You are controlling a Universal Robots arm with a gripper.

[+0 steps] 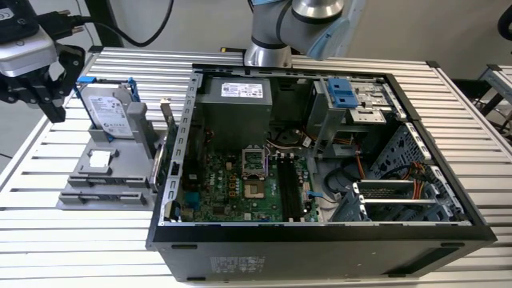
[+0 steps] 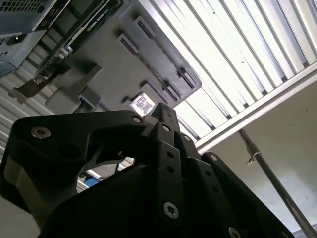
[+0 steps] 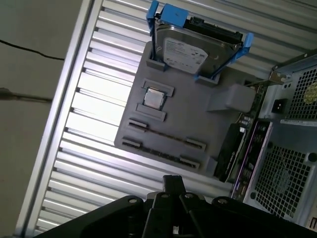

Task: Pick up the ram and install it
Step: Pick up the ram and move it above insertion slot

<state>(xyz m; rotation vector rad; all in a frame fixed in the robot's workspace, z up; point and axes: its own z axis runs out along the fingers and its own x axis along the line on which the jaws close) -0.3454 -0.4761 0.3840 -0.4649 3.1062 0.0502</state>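
My black gripper [image 1: 48, 113] hangs over the slatted table at the exterior view's left, above and beside the grey parts holder [image 1: 86, 180]. In both wrist views its tip [image 2: 163, 113] [image 3: 173, 181] points toward that holder [image 3: 198, 119], whose two long narrow slots [image 3: 166, 137] run between small end brackets. The ram is hidden; I make out no blue stick in the holder or at the gripper. The green motherboard [image 1: 232, 192] lies in the open computer case, with its black memory slots [image 1: 289, 186] running front to back.
A hard drive [image 1: 110, 111] [image 3: 185, 49] in a blue bracket stands on the holder, with a small square processor chip [image 1: 100, 159] [image 3: 153, 98] beside it. The open case [image 1: 320, 231] sits on the slatted aluminium table [image 1: 80, 246]. The arm's base [image 1: 268, 36] rises behind the case.
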